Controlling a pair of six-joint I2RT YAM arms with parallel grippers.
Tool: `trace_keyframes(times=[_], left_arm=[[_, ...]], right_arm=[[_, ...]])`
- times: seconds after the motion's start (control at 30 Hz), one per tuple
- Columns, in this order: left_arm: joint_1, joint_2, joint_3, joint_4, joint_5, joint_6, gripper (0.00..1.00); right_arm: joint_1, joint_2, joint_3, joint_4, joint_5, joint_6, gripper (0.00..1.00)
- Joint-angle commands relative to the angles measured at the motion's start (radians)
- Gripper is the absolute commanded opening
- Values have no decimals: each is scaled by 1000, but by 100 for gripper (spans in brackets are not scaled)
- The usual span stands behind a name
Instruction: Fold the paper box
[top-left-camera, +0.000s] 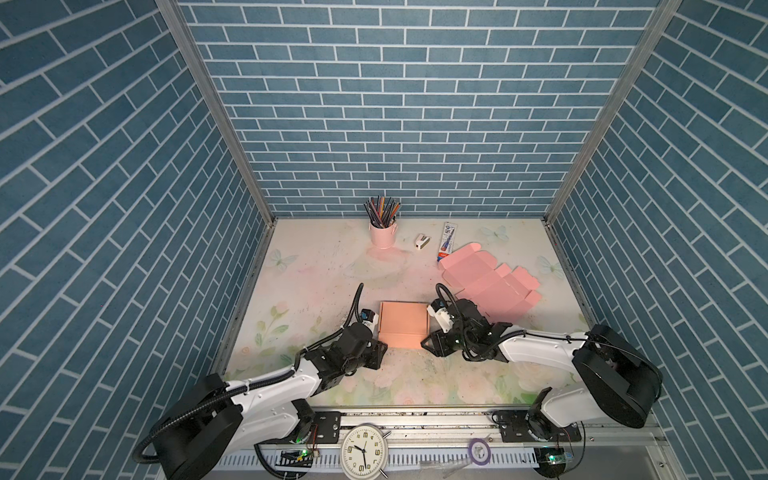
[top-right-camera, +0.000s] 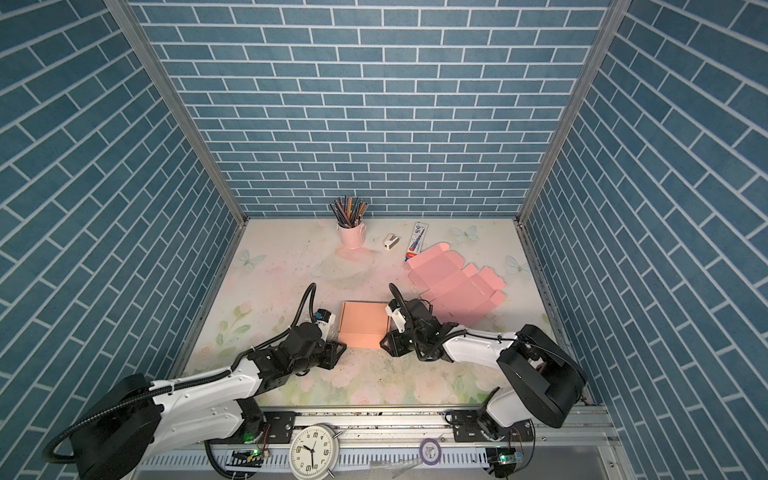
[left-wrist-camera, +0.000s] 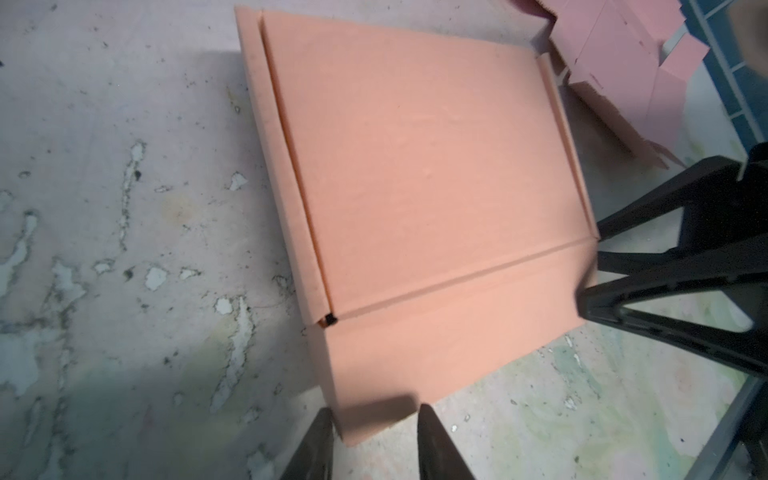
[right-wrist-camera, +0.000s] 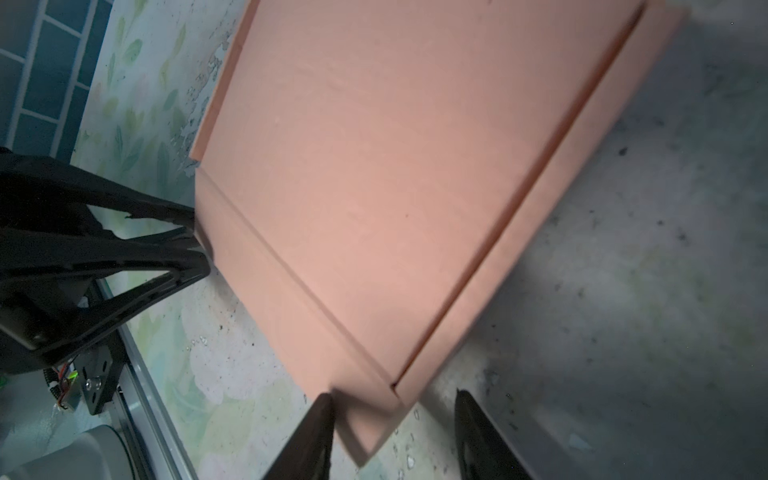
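paper box (top-left-camera: 404, 324) looked all but folded

in a top view the clock (top-left-camera: 364, 451) sat nearest. beyond it the paper box lay lid-down on the tabletop (top-left-camera: 316, 270), with a flat blank (top-left-camera: 486, 286) well behind. left wrist view: the left gripper (left-wrist-camera: 376, 440) straddled a near corner, and i could not tell if it pinched. right wrist view: the right gripper (right-wrist-camera: 395, 432) stood spread around the other corner. probably only a last tuck was left.

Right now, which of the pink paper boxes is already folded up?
The peach box nearest the front: its lid is closed and it has raised sides. The pink sheet behind it on the right lies flat, flaps spread.
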Motion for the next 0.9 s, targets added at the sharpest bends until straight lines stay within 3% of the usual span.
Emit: trace_keyframes(times=[0.0,0.37,0.6,0.87], left_arm=[[16,-36,0,-33,11,8,35],[102,-136,18,-126,69,50,36],[135,-70,86,-101,96,95,37],[171,-11,126,-100,137,117,39]], right_arm=[[-4,-20,19,-25,14,-16,52],[-9,-58,46,-62,20,-28,55],[-30,-66,66,-68,24,-37,60],[-38,-73,77,-89,-1,-42,59]])
